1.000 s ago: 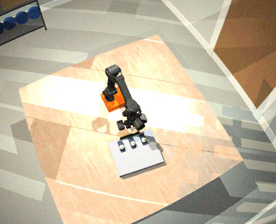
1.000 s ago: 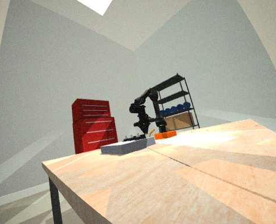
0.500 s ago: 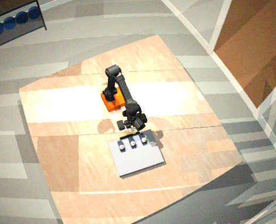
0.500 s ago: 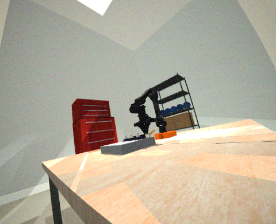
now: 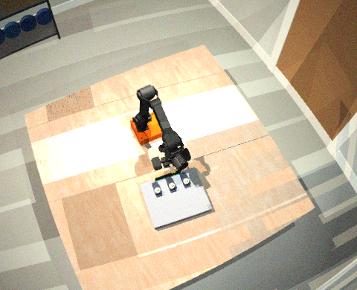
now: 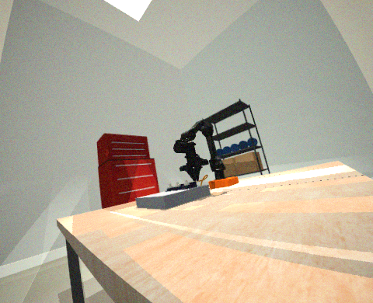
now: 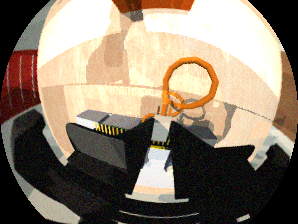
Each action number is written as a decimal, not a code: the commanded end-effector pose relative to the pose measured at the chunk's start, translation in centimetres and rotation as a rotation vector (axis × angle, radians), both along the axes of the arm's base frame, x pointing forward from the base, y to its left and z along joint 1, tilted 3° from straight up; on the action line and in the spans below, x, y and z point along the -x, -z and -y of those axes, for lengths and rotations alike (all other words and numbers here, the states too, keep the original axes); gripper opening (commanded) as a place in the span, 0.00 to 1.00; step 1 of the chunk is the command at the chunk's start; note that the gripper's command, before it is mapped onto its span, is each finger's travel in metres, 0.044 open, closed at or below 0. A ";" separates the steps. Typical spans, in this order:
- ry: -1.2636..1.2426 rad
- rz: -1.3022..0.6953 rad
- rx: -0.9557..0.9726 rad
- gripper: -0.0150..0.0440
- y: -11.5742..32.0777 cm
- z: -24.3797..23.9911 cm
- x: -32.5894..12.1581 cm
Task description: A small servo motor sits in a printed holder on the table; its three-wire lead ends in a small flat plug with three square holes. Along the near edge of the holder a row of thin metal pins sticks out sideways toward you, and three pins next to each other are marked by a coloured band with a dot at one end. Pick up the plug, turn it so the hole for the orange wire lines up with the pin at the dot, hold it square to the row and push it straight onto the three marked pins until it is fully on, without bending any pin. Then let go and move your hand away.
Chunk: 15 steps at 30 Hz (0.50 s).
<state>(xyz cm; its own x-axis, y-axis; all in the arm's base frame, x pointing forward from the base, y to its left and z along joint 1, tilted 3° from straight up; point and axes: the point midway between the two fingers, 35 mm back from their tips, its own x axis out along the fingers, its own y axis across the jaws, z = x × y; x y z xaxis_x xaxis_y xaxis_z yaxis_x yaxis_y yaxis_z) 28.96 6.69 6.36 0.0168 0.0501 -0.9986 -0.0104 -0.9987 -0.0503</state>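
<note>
My gripper [image 5: 176, 171] [image 6: 196, 179] [image 7: 161, 123] points down at the pin-side edge of the pale grey holder [image 5: 178, 210] [image 6: 151, 202]. It is shut on the small plug [image 7: 160, 132], which looks light grey between the fingertips in the wrist view. The orange lead [image 7: 216, 82] [image 6: 204, 178] rises from the plug in a loop. Yellowish pins [image 7: 111, 129] show left of the fingers, and more pins [image 7: 160, 145] show between them, just beyond the plug. Whether plug and pins touch cannot be told. The coloured band, its dot and the plug's holes cannot be made out.
Three dark mounts with white round tops [image 5: 157, 189] [image 5: 172, 185] [image 5: 186, 181] stand on the holder near the pin edge. The arm's orange base [image 5: 146, 130] [image 6: 224, 182] is behind the gripper. A red cabinet [image 6: 128, 171] and a shelf rack stand beyond the table.
</note>
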 end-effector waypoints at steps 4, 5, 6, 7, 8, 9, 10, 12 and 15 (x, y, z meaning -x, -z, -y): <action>-0.006 -0.004 -0.002 0.25 0.1 0.0 -0.5; -0.006 -0.004 -0.002 0.25 0.1 0.0 -0.6; -0.006 -0.004 -0.002 0.25 0.1 0.1 -0.6; -0.006 -0.004 -0.002 0.25 0.1 0.1 -0.7; -0.006 -0.004 -0.002 0.25 0.1 0.1 -0.8; -0.006 -0.004 -0.002 0.25 0.1 0.1 -0.8; -0.006 -0.004 -0.002 0.25 0.1 0.1 -0.9; -0.006 -0.004 -0.002 0.25 0.1 0.1 -1.0; -0.006 -0.004 -0.002 0.25 0.1 0.1 -1.2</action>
